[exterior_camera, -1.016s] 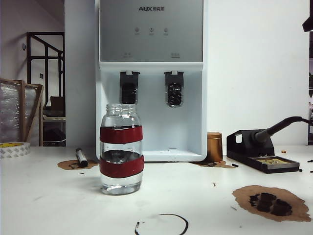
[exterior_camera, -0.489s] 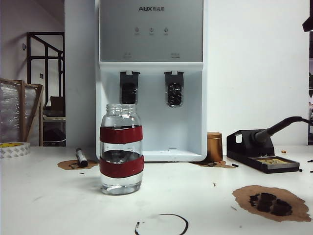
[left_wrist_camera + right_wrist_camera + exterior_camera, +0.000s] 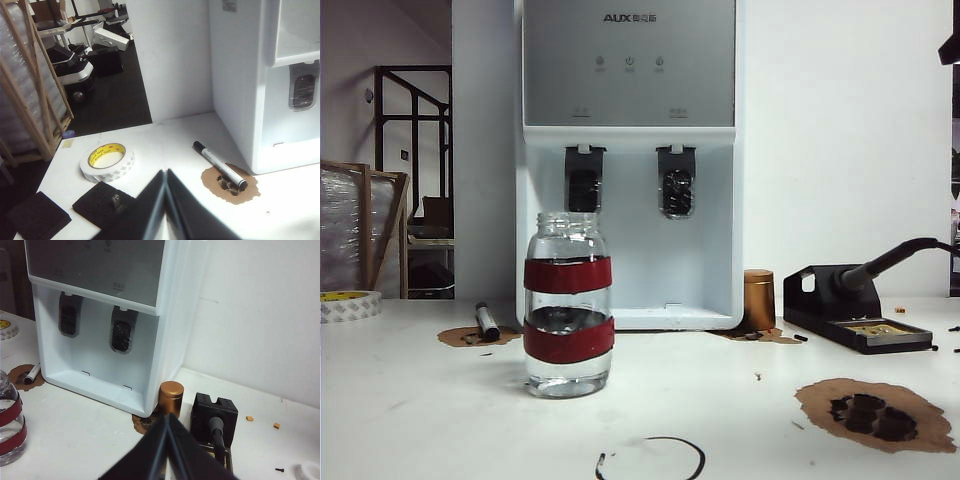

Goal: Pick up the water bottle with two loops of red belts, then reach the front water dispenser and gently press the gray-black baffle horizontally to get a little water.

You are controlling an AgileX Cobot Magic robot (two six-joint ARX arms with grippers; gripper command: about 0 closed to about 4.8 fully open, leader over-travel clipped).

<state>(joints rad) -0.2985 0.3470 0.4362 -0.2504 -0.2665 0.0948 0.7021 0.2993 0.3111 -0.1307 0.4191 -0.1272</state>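
Open table around water bottle (image 3: 568, 305); dispenser bay (image 3: 630, 240) behind, unobstructed.

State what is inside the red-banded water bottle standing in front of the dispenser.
The water bottle holds clear water, its surface showing between the two red bands. The lower band covers part of the water, and its open neck is empty. Neither shut left gripper nor right gripper touches it.

Reading "AUX" in dark letters, followed by three small characters I can't make out, at the top of the gray upper panel of the tall white water dispenser (image 3: 629, 160). Its three small buttons and the two marks above the taps are carrying labels too tiny to read. My left camera is showing red print on the yellow core of the white tape roll (image 3: 107, 161); blurred, illegible. Nothing else readable.
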